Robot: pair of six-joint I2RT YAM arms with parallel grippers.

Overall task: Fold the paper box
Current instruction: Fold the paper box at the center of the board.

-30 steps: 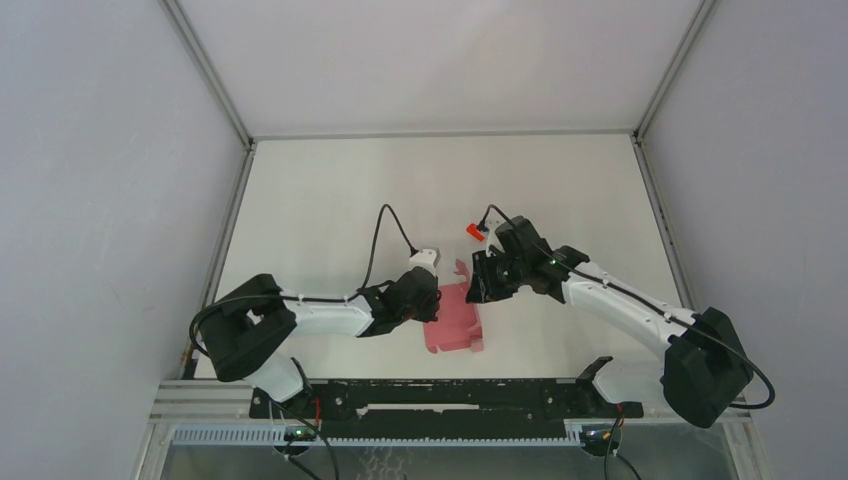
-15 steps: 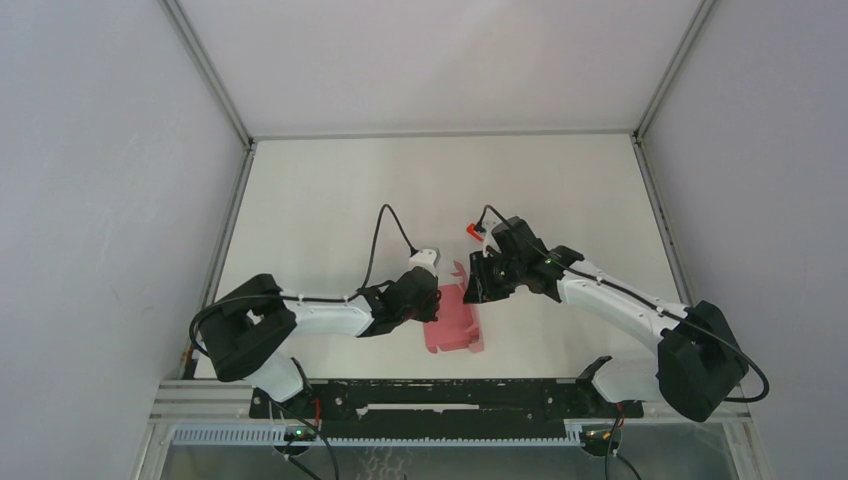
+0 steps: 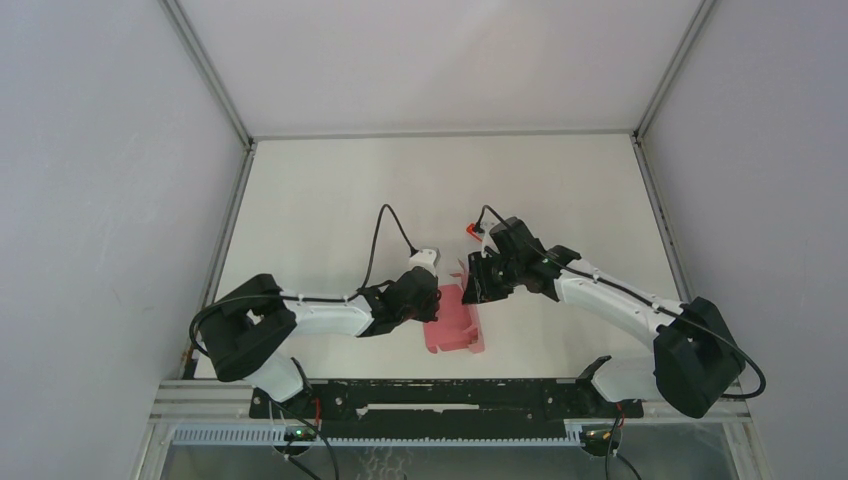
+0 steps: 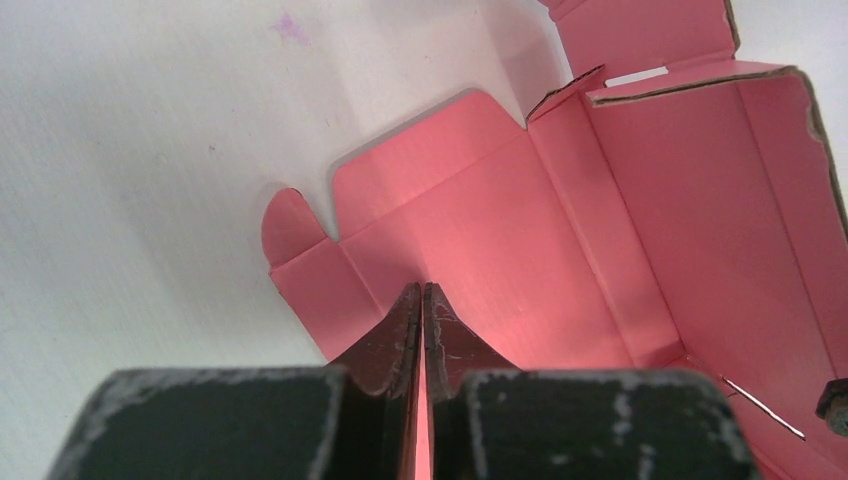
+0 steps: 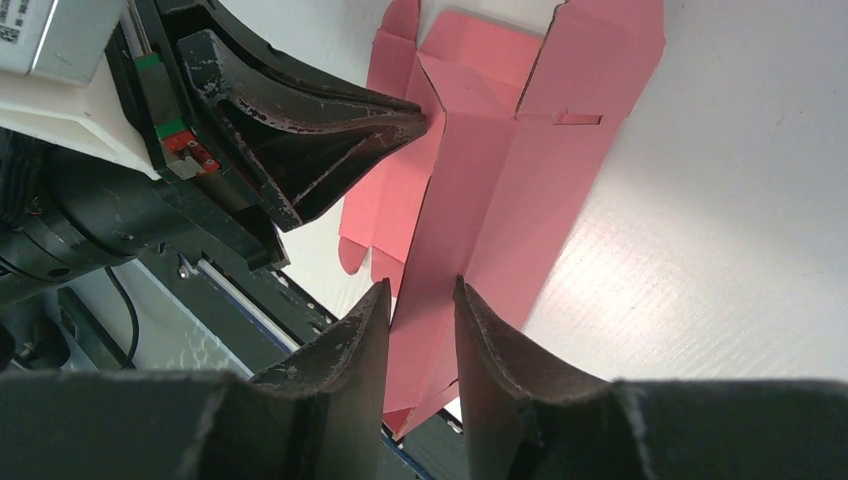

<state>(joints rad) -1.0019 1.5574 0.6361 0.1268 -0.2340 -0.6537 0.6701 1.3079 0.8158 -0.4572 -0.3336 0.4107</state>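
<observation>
Left gripper (image 4: 422,290) presses down on a panel of the paper box (image 4: 640,200); right gripper (image 5: 421,287), narrowly parted, sits at its raised wall.

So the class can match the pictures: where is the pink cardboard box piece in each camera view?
Top external: the pink cardboard paper box lies lower centre, between the arms.
Left wrist: it fills centre and right.
Right wrist: it runs from top centre to bottom edge.
Shared landmark: the black left gripper, at the box's edge in all three.
</observation>
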